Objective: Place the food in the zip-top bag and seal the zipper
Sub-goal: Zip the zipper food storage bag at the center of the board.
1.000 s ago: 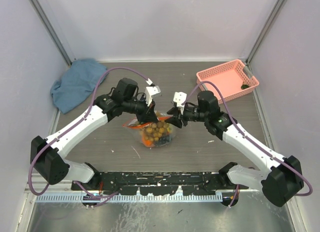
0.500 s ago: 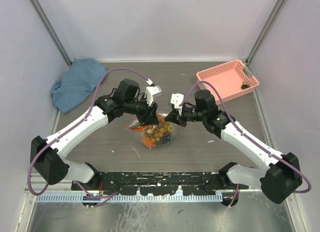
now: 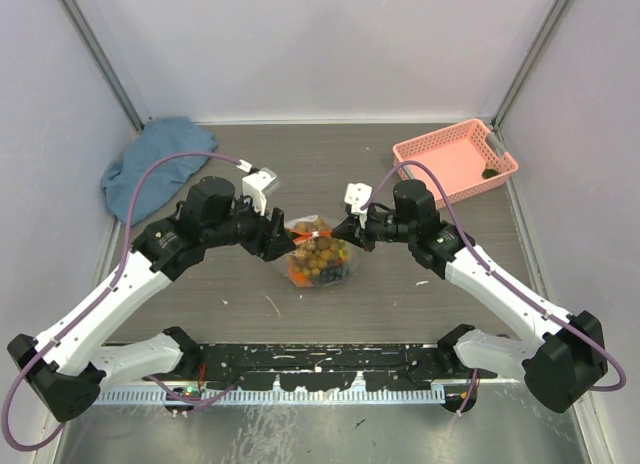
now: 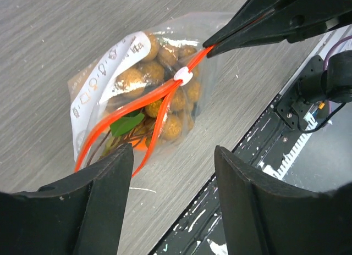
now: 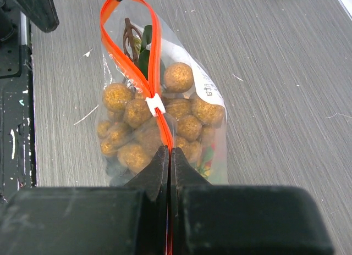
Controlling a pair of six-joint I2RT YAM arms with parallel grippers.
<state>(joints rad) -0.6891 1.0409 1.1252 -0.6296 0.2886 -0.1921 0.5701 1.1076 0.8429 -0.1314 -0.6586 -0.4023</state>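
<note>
The zip-top bag (image 3: 320, 261) lies on the table between the arms, with the food inside: brown, speckled longans and an orange fruit with a green leaf (image 4: 127, 125). Its orange-red zipper (image 5: 130, 61) carries a white slider (image 5: 155, 104) about midway. The two strips gape apart on the left-arm side of the slider and run together on the right-arm side. My right gripper (image 5: 169, 151) is shut on the zipper's right end, also seen in the top view (image 3: 352, 231). My left gripper (image 3: 277, 236) stands open just left of the bag, and its fingers (image 4: 110, 172) hold nothing.
A pink basket (image 3: 455, 160) with a small dark item (image 3: 489, 172) sits at the back right. A blue cloth (image 3: 150, 169) lies at the back left. The black mounting rail (image 3: 320, 359) runs along the near edge.
My left gripper has opened, let go of the bag's left end and drawn back to the left. My right gripper has shut on the zipper's right end.
</note>
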